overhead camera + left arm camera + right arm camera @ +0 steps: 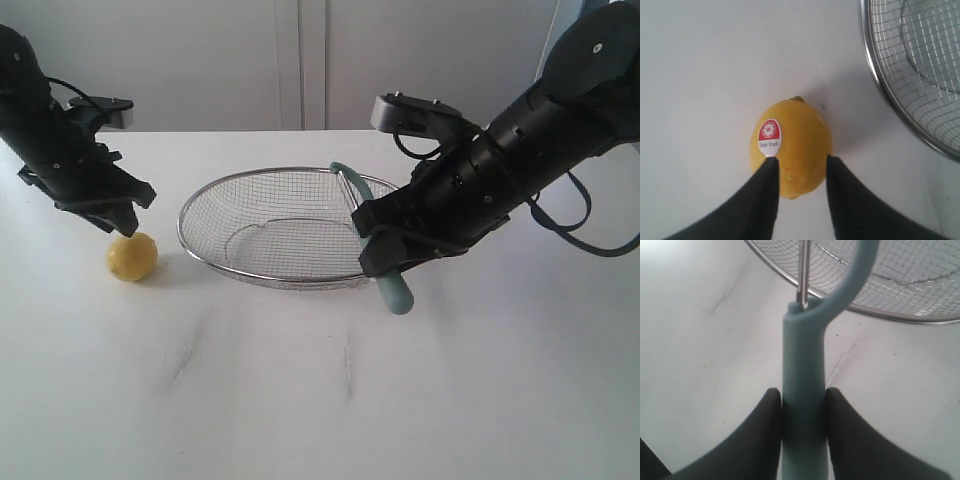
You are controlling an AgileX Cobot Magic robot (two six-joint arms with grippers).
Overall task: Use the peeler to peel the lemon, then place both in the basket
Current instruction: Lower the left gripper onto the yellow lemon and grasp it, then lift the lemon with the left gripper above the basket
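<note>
At right of centre in the exterior view, your right gripper (385, 250) pinches the peeler (396, 292) by its handle, the head reaching over the rim of the basket (185, 235). At left, your left gripper (125, 222) stands with jaws parted just above the lemon (132, 257), which sits on the table (300, 400) beside the basket, outside it. Skin and sticker (769, 134) look whole. I judge peeling not begun, and both placements remain.

peeler (396, 292) handle middle hidden by right gripper (375, 255); basket (183, 228) rim at 3 o'clock behind arm (500, 170); left wrist view crops basket.
</note>
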